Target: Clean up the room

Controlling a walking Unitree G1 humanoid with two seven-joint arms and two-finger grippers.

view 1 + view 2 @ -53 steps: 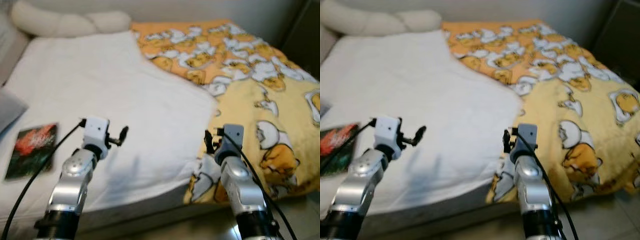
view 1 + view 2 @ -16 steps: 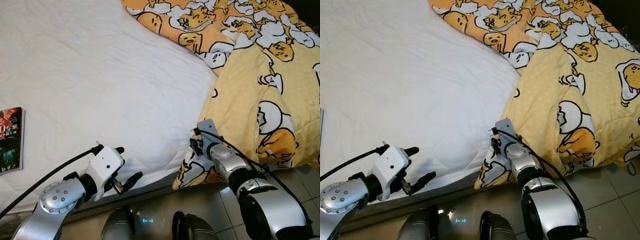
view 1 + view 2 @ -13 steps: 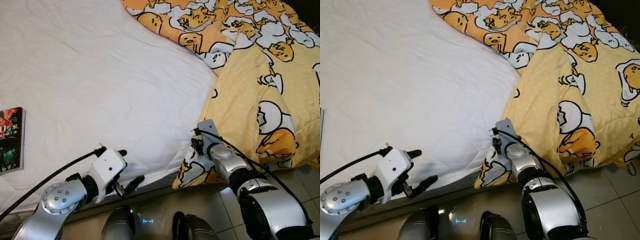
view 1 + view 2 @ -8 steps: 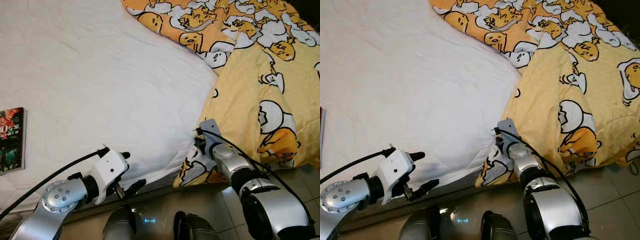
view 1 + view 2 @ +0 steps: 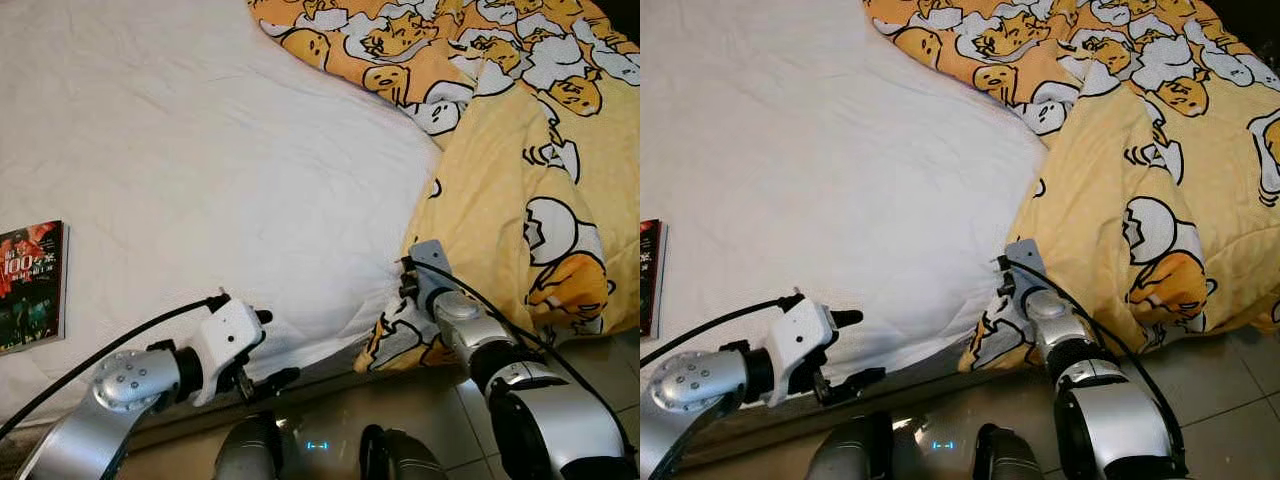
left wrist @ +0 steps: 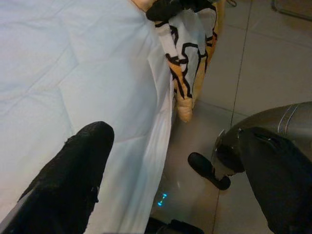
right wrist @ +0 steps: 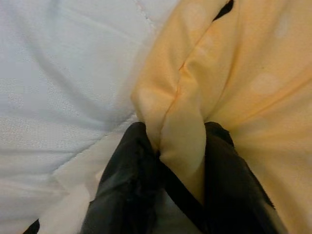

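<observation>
A yellow blanket (image 5: 520, 150) printed with egg characters lies rumpled over the right half of the bed, and its near corner (image 5: 395, 335) hangs over the bed's front edge. My right gripper (image 5: 405, 290) is shut on that corner; in the right wrist view a fold of the yellow fabric (image 7: 178, 131) is pinched between its black fingers (image 7: 129, 185). My left gripper (image 5: 277, 347) is open at the front edge of the white sheet (image 5: 200, 150), holding nothing. In the left wrist view its fingers (image 6: 73, 180) stand wide apart and the hanging blanket corner (image 6: 187, 58) lies beyond them.
A book (image 5: 30, 288) with a dark red cover lies on the sheet at the far left. Glossy floor tiles (image 5: 590, 355) run along the front of the bed, and my own legs (image 5: 250, 455) stand close against its edge.
Since 3.3 s ago the view has tipped down and both arms have dropped to the bed's front edge. Over the last second the left gripper drifted slightly right; the right keeps its hold.
</observation>
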